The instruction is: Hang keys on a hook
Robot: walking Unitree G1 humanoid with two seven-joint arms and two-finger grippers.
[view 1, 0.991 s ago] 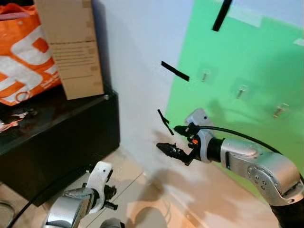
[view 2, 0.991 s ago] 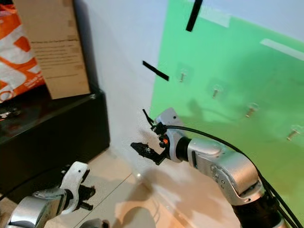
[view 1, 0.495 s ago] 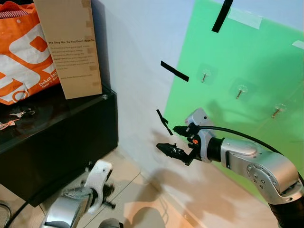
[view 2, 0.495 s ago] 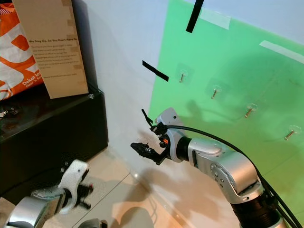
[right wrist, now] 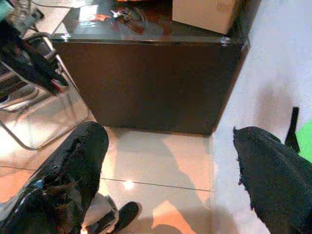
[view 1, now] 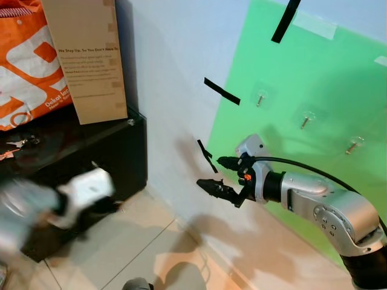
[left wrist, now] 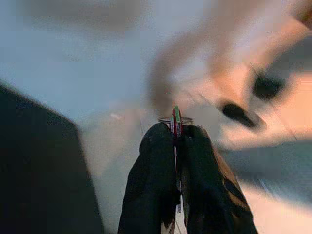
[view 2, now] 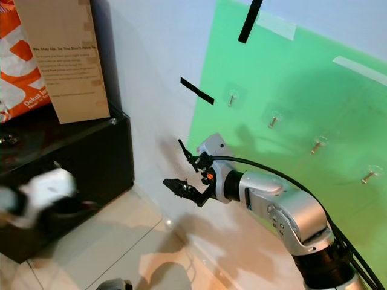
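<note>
The left gripper (left wrist: pixel 175 141) has its two black fingers pressed together on the keys (left wrist: pixel 176 117) — a thin red-and-green tag and a small metal ring stick out just past the fingertips. In the head views that arm is a motion-blurred white and grey shape low in front of the black cabinet (view 1: pixel 121 151), well apart from the wall hooks.

The right gripper (view 1: pixel 219 175) hovers by the white wall with its fingers spread and nothing between them, just beside the edge of the green sheet (view 1: pixel 314 96). A row of small clear-backed hooks sits on that sheet; the nearest hook (view 1: pixel 260 96) lies above and beyond the right gripper.

The keys look light, rigid and small, likely to swing or twist on their ring and slip if the pinch loosens. The hold seems to be on the flat tag with the ring left free, which suits threading the ring over a peg — a thin target that probably needs careful aim
</note>
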